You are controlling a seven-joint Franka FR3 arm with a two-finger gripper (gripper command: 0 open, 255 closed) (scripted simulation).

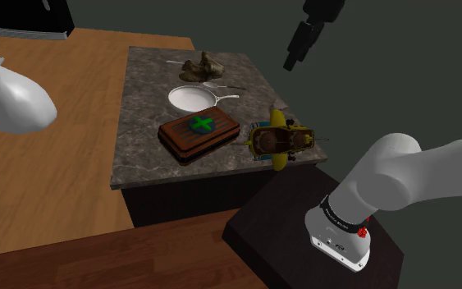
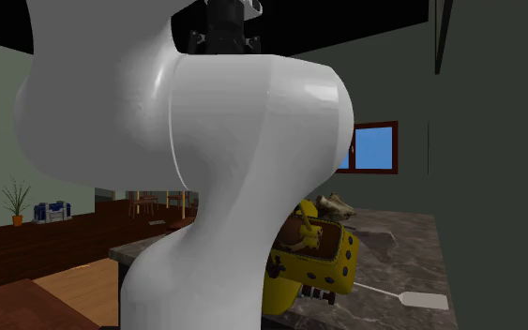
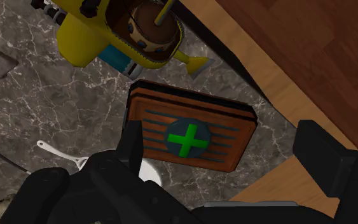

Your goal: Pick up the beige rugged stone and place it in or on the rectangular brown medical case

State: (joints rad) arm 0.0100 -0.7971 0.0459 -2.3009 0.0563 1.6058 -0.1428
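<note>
Gripper (image 1: 295,57) state: open, fingers apart, nothing between them. It hangs high above the surface (image 1: 139,156), at the upper right of the shoulder view.

Stone (image 1: 202,67) location: far end of the surface, upper centre of the shoulder view, just beside the pan (image 1: 189,97). The case (image 1: 199,131) lies near the middle of the surface, with the yellow toy (image 1: 280,139) just to its right.

Hazards:
1. Wrong target. In the wrist view the gripper faces the case, not the stone. A straight descent from here would likely land on the case.
2. Poor grip. The stone is irregular. Fingers set on sloped faces could let it slip or roll out.
3. Collision. The pan handle lies close to the stone. A wide approach could strike or drag it.
4. Placement. The case top is low and ribbed. A high release could bounce the stone off toward the toy.
</note>
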